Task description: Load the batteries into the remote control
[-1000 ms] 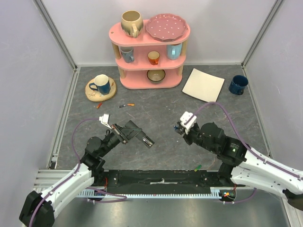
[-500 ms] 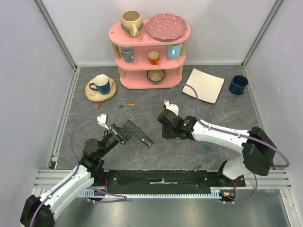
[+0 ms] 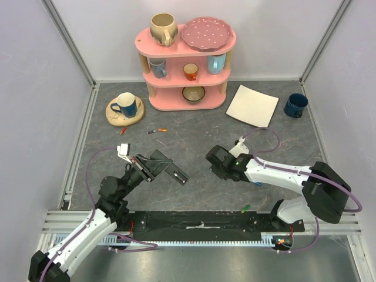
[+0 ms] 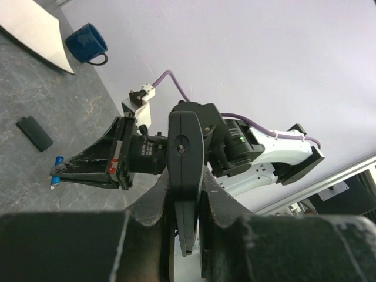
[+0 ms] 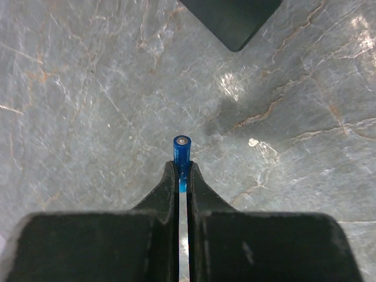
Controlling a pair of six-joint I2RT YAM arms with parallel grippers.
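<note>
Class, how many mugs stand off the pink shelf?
2. The blue mug sits on the round coaster left of the pink shelf; the navy mug stands far right, beyond the square white plate. None looks hidden.

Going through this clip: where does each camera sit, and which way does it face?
Top external: above and behind the robot, looking down on the table; the left gripper and right gripper both show.
Left wrist: looks along its own fingers, shut on the remote control, toward the right gripper.
Right wrist: looks down at the table; its own fingers pinch a blue battery.
Shared: both wrist views show that battery.
</note>
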